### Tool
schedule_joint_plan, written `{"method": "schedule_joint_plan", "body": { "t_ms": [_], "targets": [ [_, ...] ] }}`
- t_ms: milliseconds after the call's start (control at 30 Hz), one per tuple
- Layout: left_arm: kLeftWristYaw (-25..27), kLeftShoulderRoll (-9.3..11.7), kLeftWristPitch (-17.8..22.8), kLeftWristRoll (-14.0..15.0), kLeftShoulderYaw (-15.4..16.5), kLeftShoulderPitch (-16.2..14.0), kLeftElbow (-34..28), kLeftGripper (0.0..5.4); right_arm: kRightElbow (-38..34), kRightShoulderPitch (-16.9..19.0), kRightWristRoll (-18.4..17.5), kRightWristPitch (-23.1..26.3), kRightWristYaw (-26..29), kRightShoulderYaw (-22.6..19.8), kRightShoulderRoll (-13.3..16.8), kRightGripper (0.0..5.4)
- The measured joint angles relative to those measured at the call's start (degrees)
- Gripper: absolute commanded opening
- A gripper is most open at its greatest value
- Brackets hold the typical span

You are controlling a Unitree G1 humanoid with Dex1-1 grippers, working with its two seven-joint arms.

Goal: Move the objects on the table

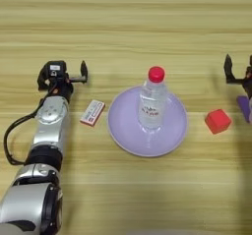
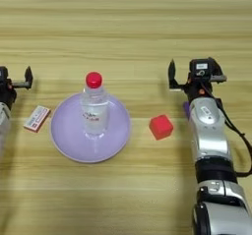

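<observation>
The clear plastic bottle with red cap (image 1: 152, 103) stands upright on the round lilac plate (image 1: 120, 126). The flat white box with red-pink label (image 1: 92, 112) lies left of it on the tabletop (image 1: 128, 22), the small red cube (image 2: 161, 127) right. Only the left eye view shows the whole left gripper (image 1: 74, 74), only the right eye view the whole right gripper (image 2: 194, 75); both have their fingers spread, holding nothing.

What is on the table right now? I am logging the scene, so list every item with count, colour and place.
bottle: one, clear with red cap, upright on the plate
plate: one, lilac, middle of the table
box: one, white with red-pink label, flat, left of the plate
cube: one, red, right of the plate
table: one, light wood
left pincer: one, black, open, beyond and left of the box, holding nothing
right pincer: one, black, open, beyond the cube, holding nothing
</observation>
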State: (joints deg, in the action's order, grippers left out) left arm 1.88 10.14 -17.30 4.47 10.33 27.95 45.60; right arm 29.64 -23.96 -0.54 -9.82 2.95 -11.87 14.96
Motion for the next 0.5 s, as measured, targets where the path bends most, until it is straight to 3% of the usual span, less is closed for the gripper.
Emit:
{"method": "schedule_joint_plan", "body": {
  "t_ms": [267, 400, 500],
  "targets": [
    [0.83, -0.04, -0.65, 0.37, 0.07, -0.26, -0.78, 5.40, 4.58, -1.70, -0.80, -1.03, 0.41, 0.02, 0.12, 5.36],
    [3.80, -1.02, -1.10, 2.67, 0.07, -1.52, -7.21, 5.40, 4.98, -1.75, -0.79, -1.90, 0.37, 0.21, 0.12, 5.36],
    [4.92, -2.73, 0.85, 4.08, -0.83, -3.97, -16.98, 5.40, 5.11, -1.85, -0.73, -2.14, 0.32, 0.56, 0.10, 5.36]
  ]
}}
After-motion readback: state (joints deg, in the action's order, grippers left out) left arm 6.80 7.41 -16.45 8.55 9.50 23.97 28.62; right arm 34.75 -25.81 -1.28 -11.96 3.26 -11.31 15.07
